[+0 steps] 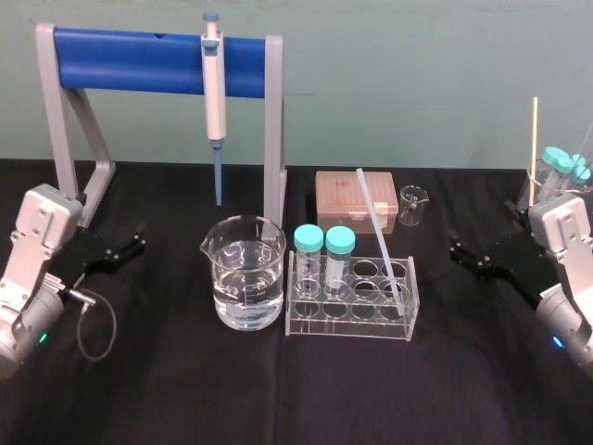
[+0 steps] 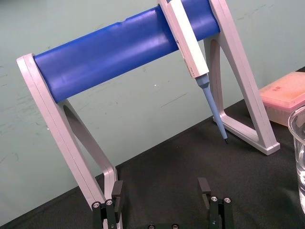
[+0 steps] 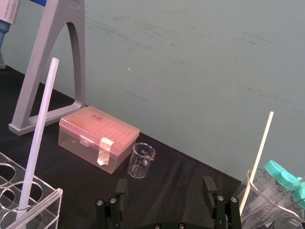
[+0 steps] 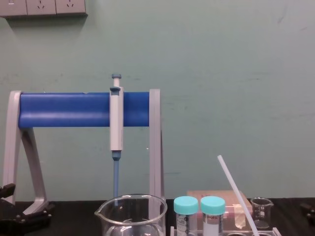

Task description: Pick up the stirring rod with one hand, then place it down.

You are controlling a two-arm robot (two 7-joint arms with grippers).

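Left fingers: I see the black left gripper low at the left of the black desk, near the foot of the grey stand with the blue bar. Its fingers are spread wide and hold nothing.
Right fingers: the black right gripper sits at the right side of the desk. Its fingers are also spread wide and empty, pointing toward the small clear glass beaker.
Stirring rod: the long translucent white stirring rod stands with its lower end in a right-hand hole of the clear plastic tube rack. It leans back and to the left, and no fingers touch it.
Rack: I count two teal-capped tubes at its left end.
Big beaker: the large glass beaker is just left of the rack and partly filled with clear liquid.
Small beaker: it looks empty and stands just beside the translucent pink lidded box behind the rack.
Far right: a glass vessel holds teal-capped tubes and a thin pale stick.
Stand: a white-and-blue pipette hangs from the bar, behind the big beaker.
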